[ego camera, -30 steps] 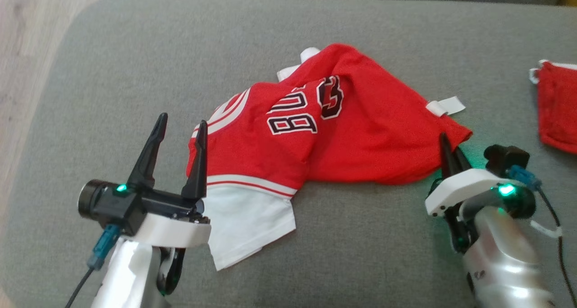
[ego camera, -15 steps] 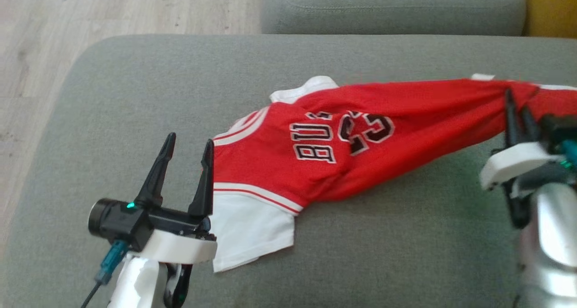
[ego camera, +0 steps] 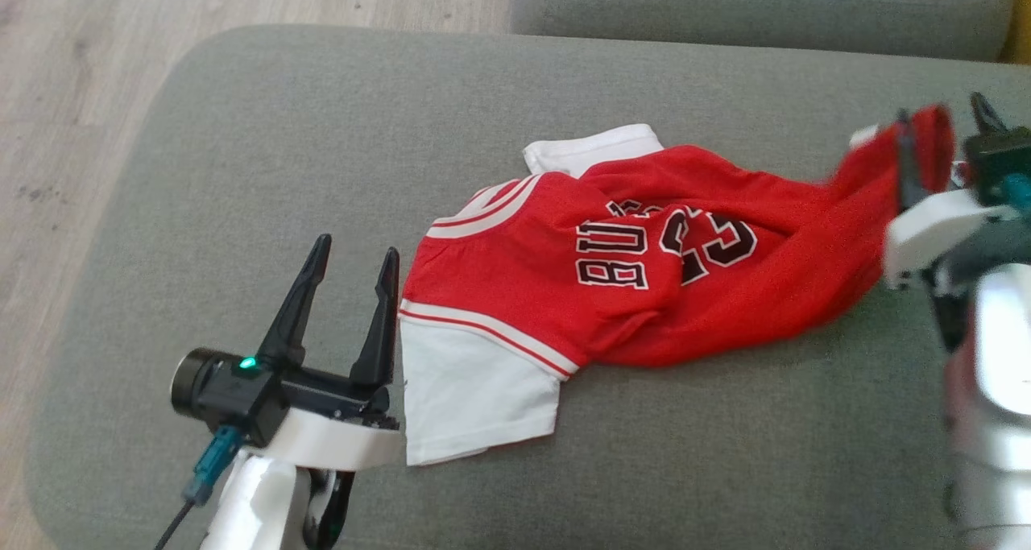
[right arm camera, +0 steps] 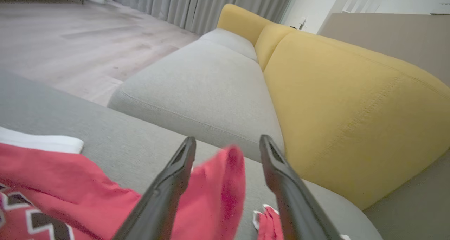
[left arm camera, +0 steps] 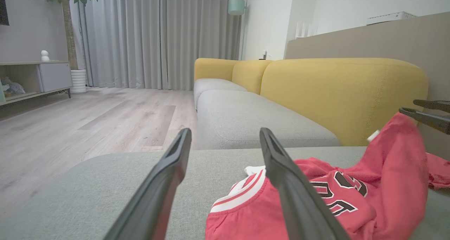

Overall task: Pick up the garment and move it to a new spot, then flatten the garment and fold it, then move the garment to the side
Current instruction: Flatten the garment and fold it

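1. The red jersey (ego camera: 644, 292) lies crumpled across the middle of the grey cushion (ego camera: 322, 131), lettering facing up and one white panel toward the cushion's near side.
2. My left gripper (ego camera: 356, 248) hangs wide open and empty over the cushion's near-left part, just beside that white panel.
3. At the cushion's right edge, my right gripper (right arm camera: 227, 141) has its fingers spread apart. The jersey's raised red end stands between them, blurred and not pinched.
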